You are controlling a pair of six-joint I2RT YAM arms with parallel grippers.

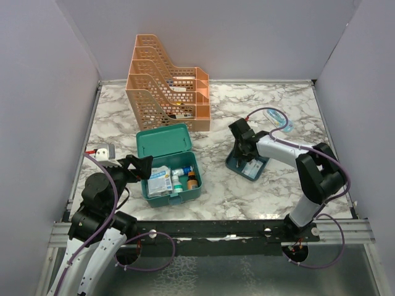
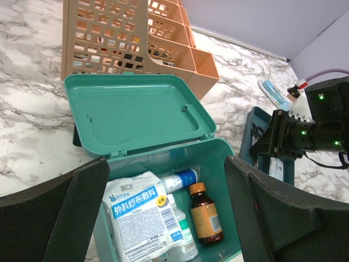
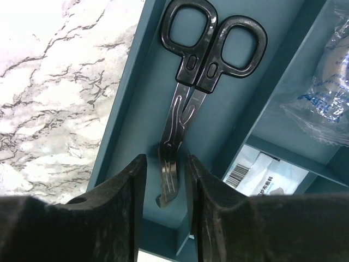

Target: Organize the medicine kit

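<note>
**Left fingers spread before the kit, right fingers astride the scissors**

Nearest the lens, the left gripper (image 2: 166,161) holds its two black fingers spread wide with nothing between them, poised just in front of the teal plastic medicine kit box (image 2: 136,114). That box sits left of centre on the white marble-patterned table (image 1: 111,117), with its hinged lid tipped back. Inside it lie a white gauze packet with a blue label (image 2: 139,215), a white tube with a blue end (image 2: 182,179) and a brown glass bottle with an orange cap (image 2: 205,215). Just behind the lid stands the orange perforated plastic file rack (image 1: 166,80).

To the right, well apart from the box, rests the matching teal divided tray (image 1: 237,166). The right gripper (image 3: 165,164) reaches down into its long side compartment. Its fingers are slightly parted on either side of the blades of the black-handled metal scissors (image 3: 191,82) lying there, and a thin gap shows on each side. Neighbouring compartments hold a clear-wrapped roll (image 3: 327,93) and a white barcoded packet (image 3: 262,174). Farther right, a blue-and-white packet (image 1: 281,120) lies on the table.
</note>
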